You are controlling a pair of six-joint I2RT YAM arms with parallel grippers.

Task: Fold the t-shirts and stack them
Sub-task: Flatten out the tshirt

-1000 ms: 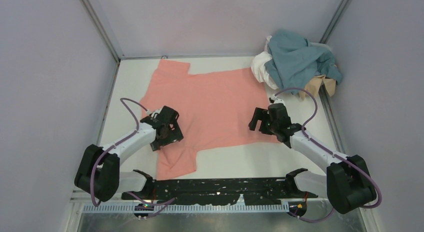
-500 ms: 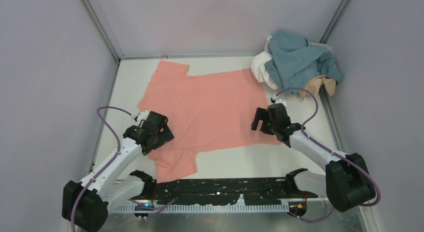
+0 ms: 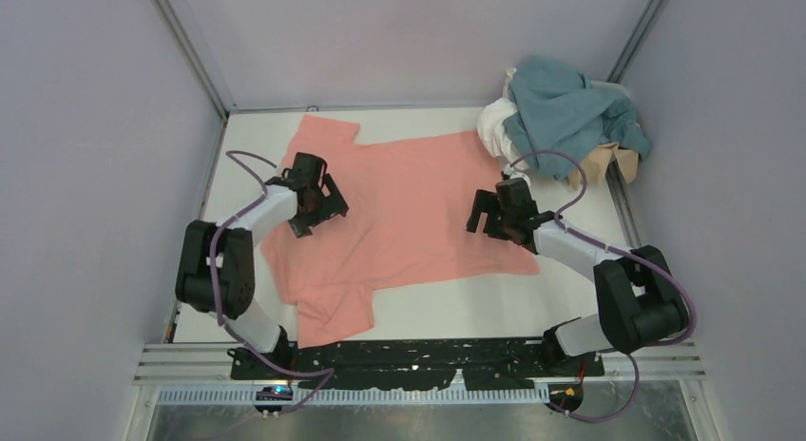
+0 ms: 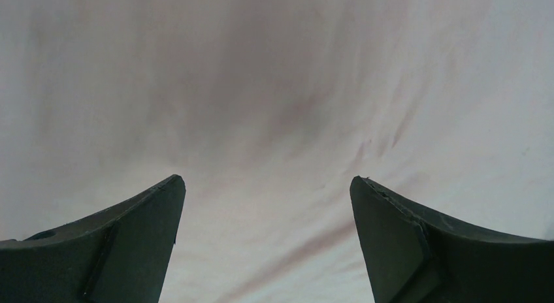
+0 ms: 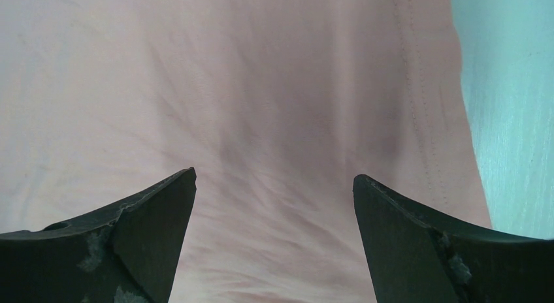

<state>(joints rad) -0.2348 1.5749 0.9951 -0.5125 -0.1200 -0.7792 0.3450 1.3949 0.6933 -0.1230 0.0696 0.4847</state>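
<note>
The salmon-pink t-shirt [image 3: 404,208] lies spread flat in the middle of the table. My left gripper [image 3: 318,205] is open and hovers over the shirt's left part, near the far sleeve; its wrist view shows only pink cloth [image 4: 274,107] between the spread fingers. My right gripper [image 3: 485,218] is open over the shirt's right part, close to the hem; its wrist view shows pink cloth [image 5: 261,107] and the stitched hem beside bare table [image 5: 516,107]. The teal-blue shirt [image 3: 561,113], white shirt [image 3: 499,127] and tan shirt [image 3: 599,161] lie crumpled in a heap at the back right.
Grey walls close in the table on the left, back and right. The black rail [image 3: 418,355] with the arm bases runs along the near edge. The table surface [image 3: 447,303] is white.
My left gripper has swung from the shirt's near left sleeve area to farther back over the shirt. My right gripper has moved a little farther back and left along the right hem.
</note>
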